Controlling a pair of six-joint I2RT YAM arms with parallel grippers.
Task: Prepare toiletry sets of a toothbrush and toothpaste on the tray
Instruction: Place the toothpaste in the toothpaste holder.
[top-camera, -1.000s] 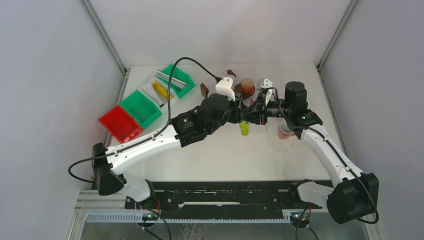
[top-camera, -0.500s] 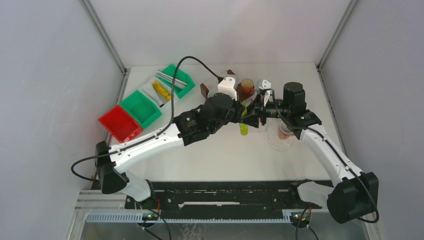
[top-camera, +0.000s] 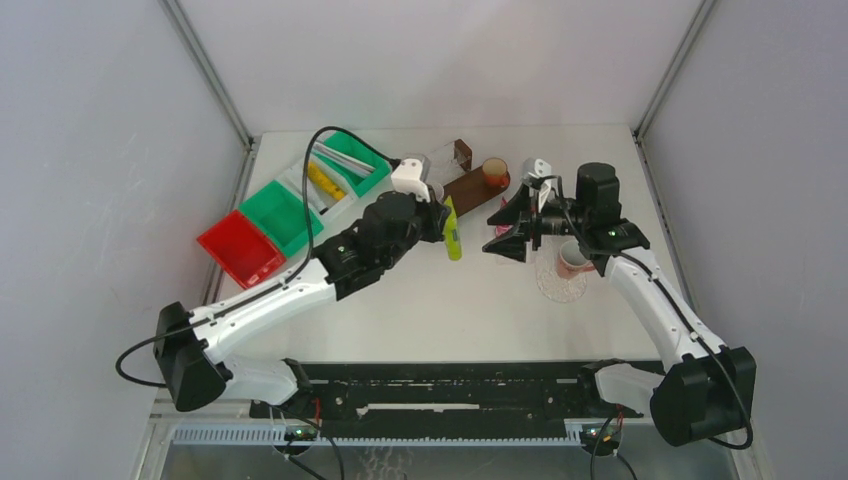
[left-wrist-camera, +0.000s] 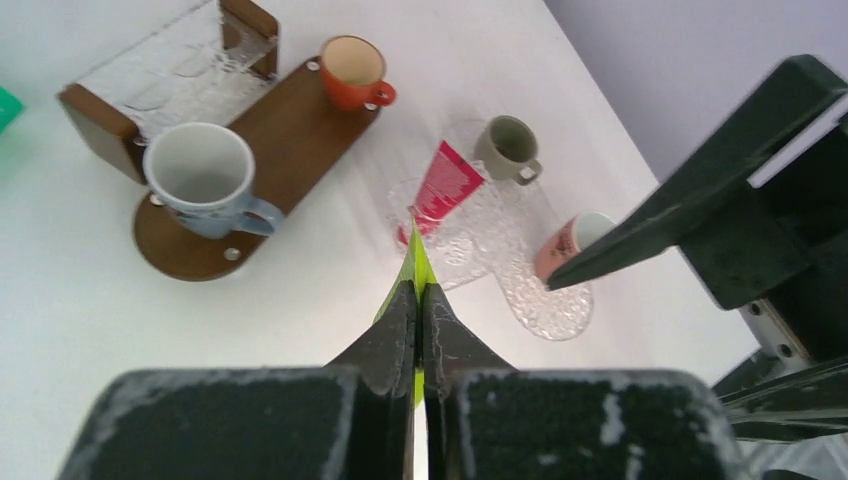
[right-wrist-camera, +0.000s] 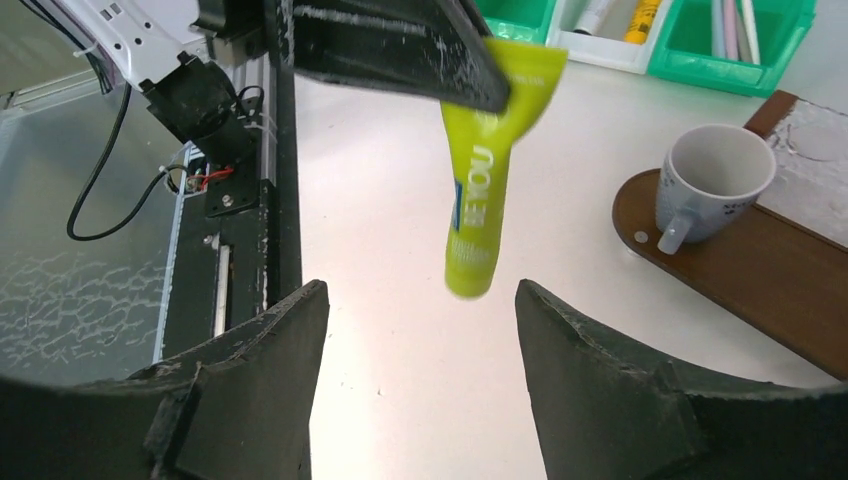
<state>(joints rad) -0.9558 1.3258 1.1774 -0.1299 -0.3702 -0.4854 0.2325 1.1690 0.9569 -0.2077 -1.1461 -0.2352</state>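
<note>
Holding green-yellow tube (top-camera: 453, 232) in clamped left gripper (left-wrist-camera: 418, 300); right gripper (right-wrist-camera: 420, 300) wide, empty; next, probably: seat tube in far grey mug (left-wrist-camera: 200, 210)

Brown wooden tray (left-wrist-camera: 300, 125): grey mug (left-wrist-camera: 205, 180), orange cup (left-wrist-camera: 350, 72). Beside the tray: pink tube (left-wrist-camera: 445, 185) on clear pebbled dish (left-wrist-camera: 540, 300); lime-green tube (right-wrist-camera: 482, 190), white lettering.

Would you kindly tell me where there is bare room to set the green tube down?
The widest bare patch is the table from the green tube to the near edge. Bare wood shows on the brown tray between the grey mug and orange cup. Crowded: the clear dishes, with the pink tube, brownish mug and pink mug.
</note>
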